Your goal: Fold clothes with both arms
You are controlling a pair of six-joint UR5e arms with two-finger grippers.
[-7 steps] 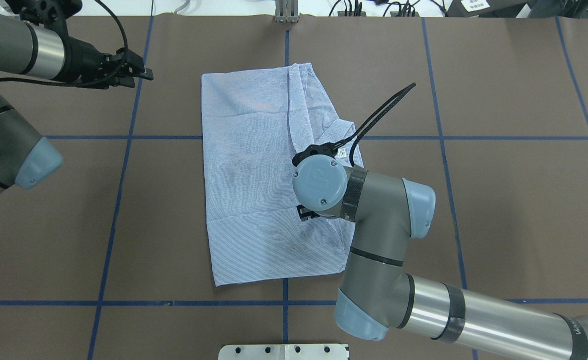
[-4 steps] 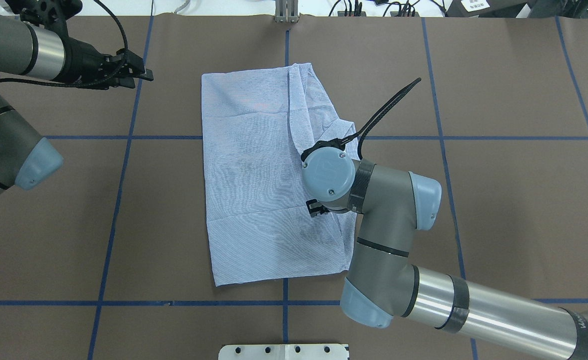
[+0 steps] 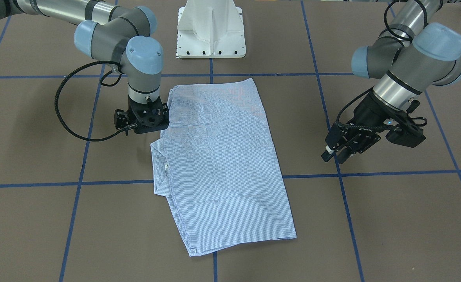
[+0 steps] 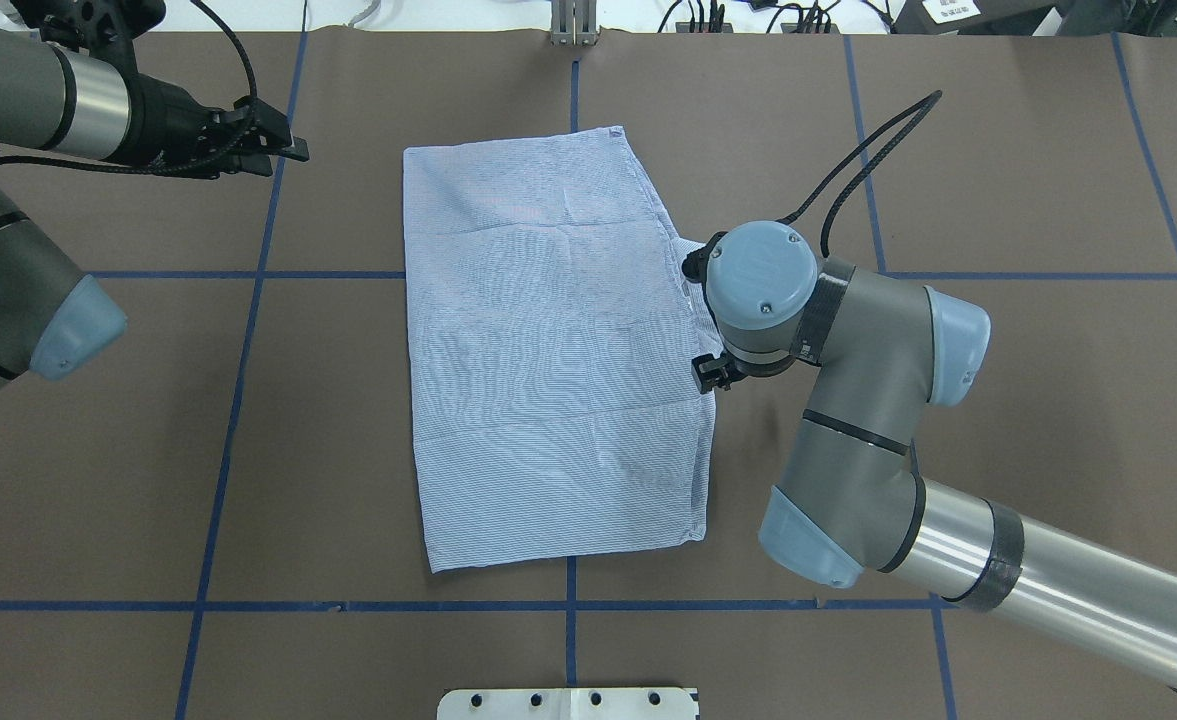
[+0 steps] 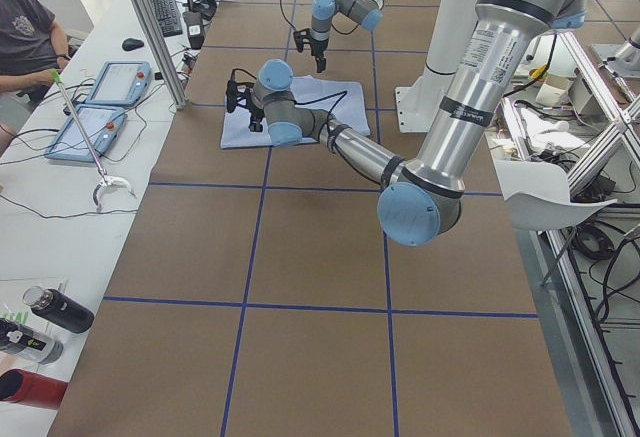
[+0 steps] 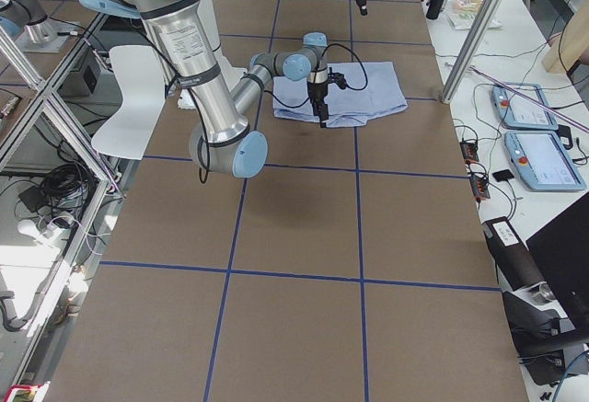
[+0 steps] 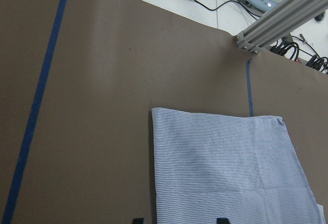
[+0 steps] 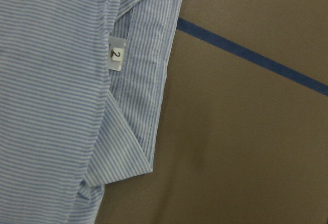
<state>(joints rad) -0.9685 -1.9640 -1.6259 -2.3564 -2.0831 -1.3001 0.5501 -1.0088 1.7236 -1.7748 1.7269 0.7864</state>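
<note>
Shirt (image 4: 548, 350) flat on brown, blue-taped table (image 4: 1048, 180)

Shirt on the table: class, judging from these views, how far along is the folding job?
Done: the shirt lies as a flat rectangle with no sleeves showing. In hand: the right gripper hangs at its edge near the collar, which pokes out; it is open and holds nothing. The left gripper is open, off the cloth. Left: probably folding it shorter.
</note>
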